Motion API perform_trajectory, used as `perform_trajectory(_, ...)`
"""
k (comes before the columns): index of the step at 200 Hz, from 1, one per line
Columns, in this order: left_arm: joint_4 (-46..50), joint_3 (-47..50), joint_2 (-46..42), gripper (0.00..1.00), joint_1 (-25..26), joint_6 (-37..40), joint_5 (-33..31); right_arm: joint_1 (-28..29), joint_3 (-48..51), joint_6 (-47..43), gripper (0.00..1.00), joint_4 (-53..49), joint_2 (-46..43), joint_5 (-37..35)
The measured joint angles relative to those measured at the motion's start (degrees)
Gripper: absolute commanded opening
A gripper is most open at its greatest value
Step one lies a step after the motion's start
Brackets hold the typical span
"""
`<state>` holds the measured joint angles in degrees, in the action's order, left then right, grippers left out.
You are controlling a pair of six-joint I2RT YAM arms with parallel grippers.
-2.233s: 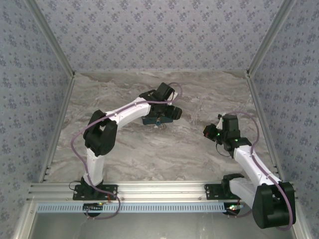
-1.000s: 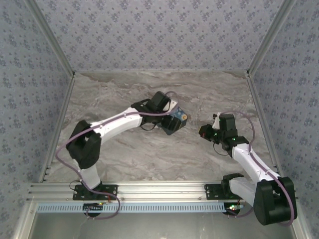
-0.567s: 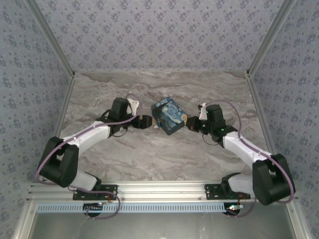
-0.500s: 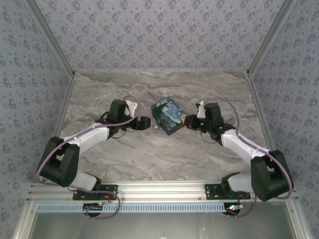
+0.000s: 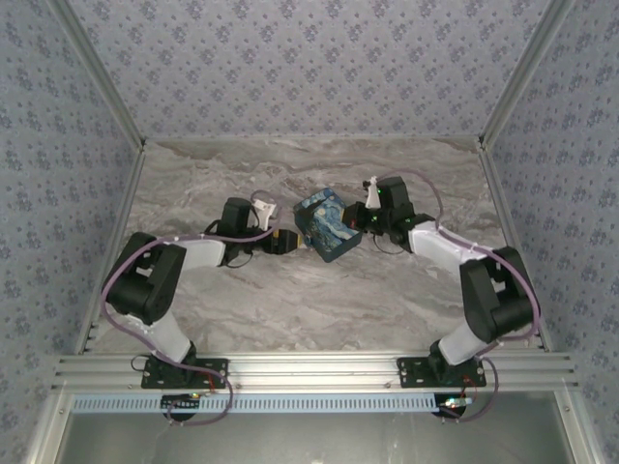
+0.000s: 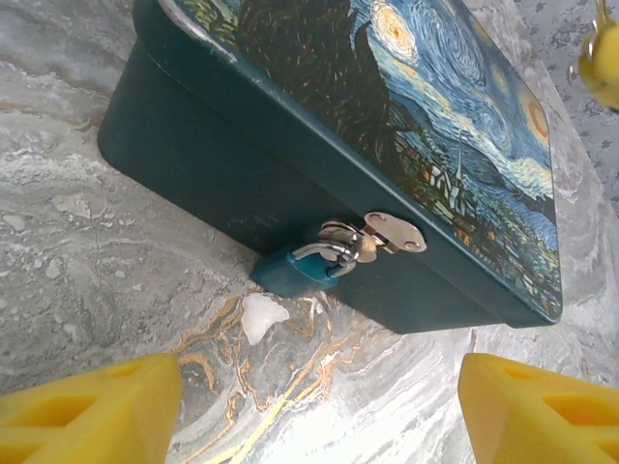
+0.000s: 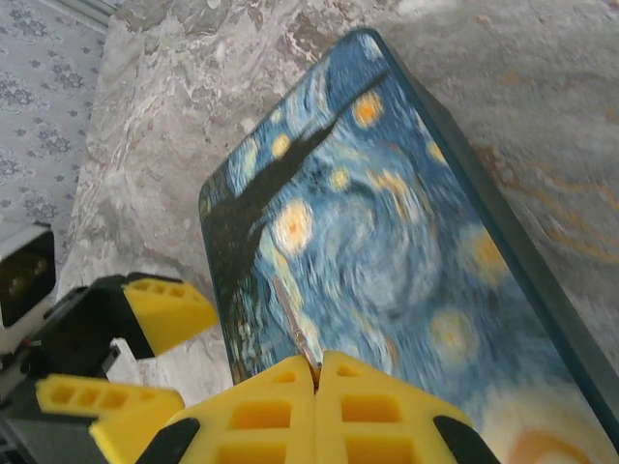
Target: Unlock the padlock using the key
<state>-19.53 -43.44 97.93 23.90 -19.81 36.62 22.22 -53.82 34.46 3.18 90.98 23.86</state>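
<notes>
**Surface and room.** A grey-veined, marble-patterned counter (image 5: pixel 290 300) is enclosed on three sides by walls (image 5: pixel 309 68) papered in a pale blue floral print. An aluminium rail (image 5: pixel 309 369) runs along the near edge.

**Centre.** A rectangular dark-teal tin box (image 5: pixel 327 224) with a blue-and-yellow starry-night lid lies on the counter between the two arms.

**Lock.** The small blue-bodied padlock (image 6: pixel 290 273) hangs against the box's left side wall. Its metal shackle passes through a silver hasp (image 6: pixel 392 232).

**Left tool** (image 6: pixel 319 387). The yellow fingers are spread wide and empty, just left of the padlock.

**Right tool** (image 7: pixel 316 365). The fingertips are pressed together above the lid, pinching the thin metal key (image 7: pixel 293 324).

**Hard to make out.** The key shows only as a blurred sliver, the rest hidden between the fingers. The padlock's keyhole cannot be made out.
</notes>
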Motion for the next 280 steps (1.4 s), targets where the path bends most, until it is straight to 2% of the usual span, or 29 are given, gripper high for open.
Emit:
perform_trajectory(89,-1.57,1.29,-2.1,0.76,0.22,-0.24,-1.49,5.01,-18.21,-0.79,0.0,-1.57,18.36,3.06)
perform_trajectory(216,-1.03,2.82,-3.8,0.76,0.24,-0.17,-3.06,6.14,-21.86,-0.83,0.0,-1.38,22.84,7.06)
perform_trajectory(280,-0.13,7.26,-8.72,0.76,1.31,0.7,-4.66,7.8,-21.59,-1.92,0.0,-2.54,22.82,8.79)
